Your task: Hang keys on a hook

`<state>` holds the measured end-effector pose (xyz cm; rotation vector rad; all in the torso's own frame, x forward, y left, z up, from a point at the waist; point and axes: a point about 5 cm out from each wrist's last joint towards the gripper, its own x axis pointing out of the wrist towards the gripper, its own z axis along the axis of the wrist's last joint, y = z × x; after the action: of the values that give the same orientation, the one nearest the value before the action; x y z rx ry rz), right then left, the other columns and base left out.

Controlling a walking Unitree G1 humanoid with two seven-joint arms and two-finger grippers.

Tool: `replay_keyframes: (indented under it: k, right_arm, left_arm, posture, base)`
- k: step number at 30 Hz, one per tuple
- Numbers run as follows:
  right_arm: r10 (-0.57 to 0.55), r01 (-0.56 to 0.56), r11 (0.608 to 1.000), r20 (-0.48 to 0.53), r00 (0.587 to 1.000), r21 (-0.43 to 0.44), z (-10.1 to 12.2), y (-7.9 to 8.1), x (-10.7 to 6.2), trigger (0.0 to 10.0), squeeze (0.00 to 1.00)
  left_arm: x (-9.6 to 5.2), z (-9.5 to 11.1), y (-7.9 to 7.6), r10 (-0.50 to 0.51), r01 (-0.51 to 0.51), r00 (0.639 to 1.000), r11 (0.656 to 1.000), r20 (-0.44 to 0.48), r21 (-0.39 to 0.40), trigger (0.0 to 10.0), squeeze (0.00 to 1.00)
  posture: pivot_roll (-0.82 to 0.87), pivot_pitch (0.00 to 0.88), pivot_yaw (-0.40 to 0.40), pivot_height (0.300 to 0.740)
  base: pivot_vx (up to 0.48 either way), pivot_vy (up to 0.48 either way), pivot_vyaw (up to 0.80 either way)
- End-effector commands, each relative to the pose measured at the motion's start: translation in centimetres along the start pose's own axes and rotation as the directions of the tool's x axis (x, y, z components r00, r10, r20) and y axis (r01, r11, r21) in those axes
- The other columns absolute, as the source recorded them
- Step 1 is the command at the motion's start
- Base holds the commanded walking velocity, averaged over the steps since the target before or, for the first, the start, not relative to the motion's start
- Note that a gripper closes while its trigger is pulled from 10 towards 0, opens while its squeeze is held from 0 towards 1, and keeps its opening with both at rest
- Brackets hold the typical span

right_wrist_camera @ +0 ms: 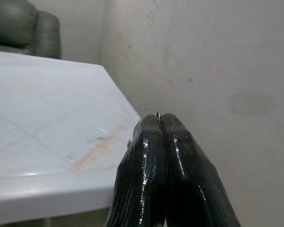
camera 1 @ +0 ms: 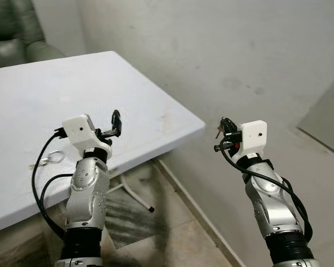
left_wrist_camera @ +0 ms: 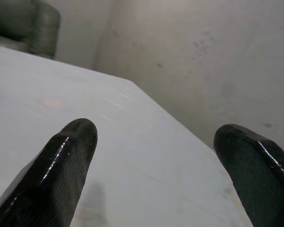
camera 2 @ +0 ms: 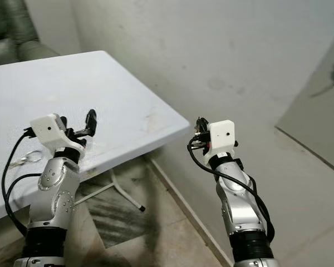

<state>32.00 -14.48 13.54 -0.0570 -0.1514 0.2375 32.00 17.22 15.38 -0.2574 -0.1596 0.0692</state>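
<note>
I see a metal split ring (camera 1: 49, 159) lying on the white rectangular table (camera 1: 145, 119), near its front edge, just beside my left arm. My left gripper (camera 1: 112, 129) hovers above the tabletop with its black fingers (left_wrist_camera: 66, 161) spread wide, holding nothing. My right gripper (camera 1: 222, 134) hangs off the table's corner with its fingers pressed together. I judge the keys light, rigid and slippery, held pinched between my right gripper's fingers.

Right pincer (right_wrist_camera: 160, 124) fingers pressed together beside table (right_wrist_camera: 47, 118).
</note>
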Motion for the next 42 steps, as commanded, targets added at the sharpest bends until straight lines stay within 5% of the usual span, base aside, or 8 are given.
replay_keyframes:
  k: [1,12,37,42]
  right_arm:
    - [-0.014,0.014,1.0,0.02,1.0,-0.007,0.6,-0.61,0.04,10.0,0.0]
    - [-0.016,0.016,1.0,-0.016,1.0,-0.011,0.39,-0.66,0.25,10.0,0.0]
    - [-0.014,0.014,1.0,-0.031,0.999,-0.003,0.26,-0.46,0.25,10.0,0.0]
    - [-0.012,0.012,1.0,-0.031,0.999,-0.005,0.26,-0.45,0.25,10.0,0.0]
  left_arm:
    - [0.03,0.24,-0.54,-0.013,0.013,1.0,1.0,0.005,-0.007,10.0,0.0]
    - [0.01,0.19,-0.51,0.002,-0.002,1.0,1.0,0.001,0.008,10.0,0.0]
    - [-0.24,0.42,-1.12,-0.057,0.055,0.998,0.995,0.022,0.078,10.0,0.0]
    - [-0.12,0.18,-1.23,-0.038,0.038,0.999,0.999,0.002,0.014,10.0,0.0]
  posture:
    - [0.07,0.0,-0.105,0.74]
    - [0.07,0.0,-0.108,0.74]
    - [0.07,0.0,-0.105,0.74]
    - [0.07,0.0,-0.105,0.74]
  base:
    - [0.0,0.277,0.0]
    - [0.0,0.0,0.0]
    - [0.0,-0.038,-0.77]
    - [0.0,-0.096,-0.77]
